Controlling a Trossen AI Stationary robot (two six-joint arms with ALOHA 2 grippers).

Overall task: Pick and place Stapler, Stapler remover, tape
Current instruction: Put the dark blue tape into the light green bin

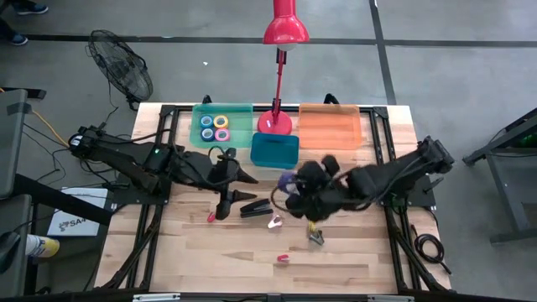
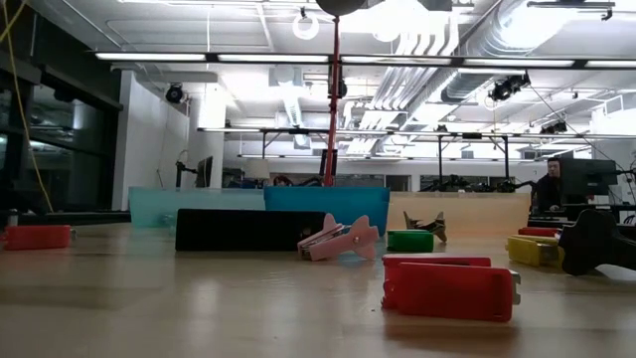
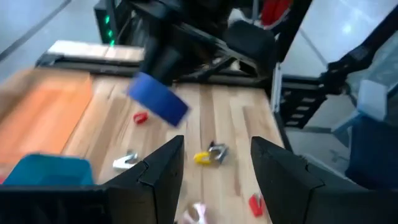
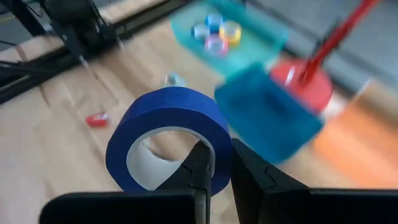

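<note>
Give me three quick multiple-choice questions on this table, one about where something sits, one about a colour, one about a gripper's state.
1. Where are the small tape rolls?
A. orange tray
B. green tray
C. bare table

2. What colour is the tape roll at the right gripper?
A. blue
B. yellow
C. pink

3. How is the left gripper?
A. shut on a stapler
B. open, holding nothing
C. shut on tape

Answers: 1 B, they sit in the green tray; 2 A, the wall pinched between the fingers is blue; 3 B, its fingers stand apart over the table.
</note>
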